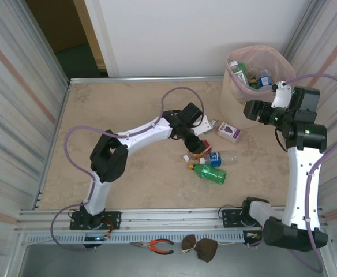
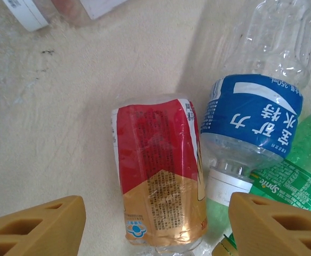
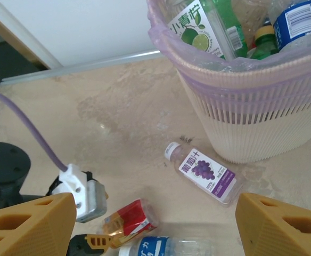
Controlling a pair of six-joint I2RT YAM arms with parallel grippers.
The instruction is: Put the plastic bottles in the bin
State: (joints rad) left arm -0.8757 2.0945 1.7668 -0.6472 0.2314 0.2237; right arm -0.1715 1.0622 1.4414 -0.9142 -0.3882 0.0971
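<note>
Four bottles are counted on the tabletop [image 1: 128, 104]. A red-labelled bottle [image 2: 158, 176] is seen at lower centre of the left wrist view, its end lying between the fingers of the left tool [image 2: 155, 234], which is spread wide and grips nothing. Just beside it, to the right, a clear bottle [image 2: 254, 120] is found with a blue label in white Chinese characters. Under that lies a green bottle [image 2: 299, 176] marked "Sprite". A grape-labelled bottle [image 3: 206, 173] lies near the bin [image 3: 251, 122], at upper right of the overhead frame. At least three bottles are seen inside the bin, one of them lime-labelled. The right tool [image 3: 155, 229] is held wide and empty.
</note>
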